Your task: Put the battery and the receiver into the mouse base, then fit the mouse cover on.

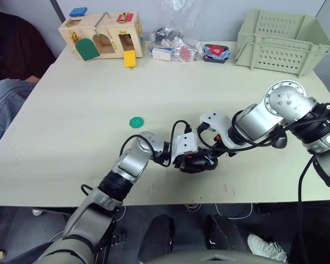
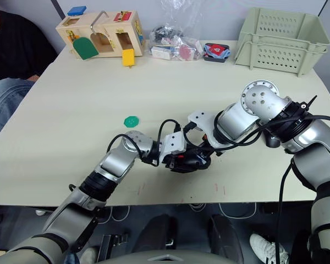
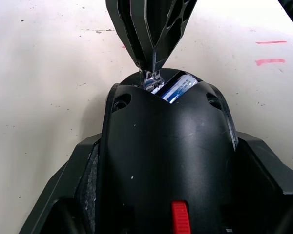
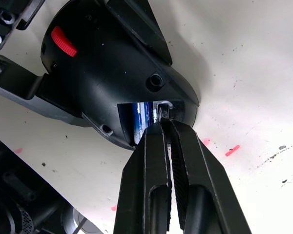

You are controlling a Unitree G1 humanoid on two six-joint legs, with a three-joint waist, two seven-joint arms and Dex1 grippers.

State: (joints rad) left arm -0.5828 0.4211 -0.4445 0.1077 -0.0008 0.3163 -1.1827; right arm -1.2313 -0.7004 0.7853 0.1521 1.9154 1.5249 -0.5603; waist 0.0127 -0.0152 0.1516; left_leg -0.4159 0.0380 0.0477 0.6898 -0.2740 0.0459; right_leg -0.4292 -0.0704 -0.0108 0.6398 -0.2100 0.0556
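**Observer:** Where is the mouse base from your seat?

**Operator:** Near the front edge of the table (image 1: 71,110), in the middle, where my two arms meet. From the head camera it is just a dark lump: the mouse base (image 1: 195,161) sits between the left gripper (image 1: 188,159) and the right gripper (image 1: 212,159), and I can't read any finger there.

**Observer:** Do the wrist cameras give more?

**Operator:** Yes. My left wrist view shows the base's black back with its red wheel (image 3: 180,217), and my left fingers (image 3: 63,195) are spread either side of the body, clamping it. Its open bay shows the battery (image 3: 178,89), blue with white print, lying inside. My right wrist view shows the same bay from the other end, battery (image 4: 142,114) in it.

**Observer:** And your right fingers?

**Operator:** Pressed nearly together, tips pinching a small silvery piece (image 4: 164,110) at the bay's edge. It is too small and too covered for me to name it.

**Observer:** Anything else?

**Operator:** A green disc (image 1: 136,122) lies beyond the left arm; a dark shape (image 1: 279,141) behind my right arm is mostly hidden.
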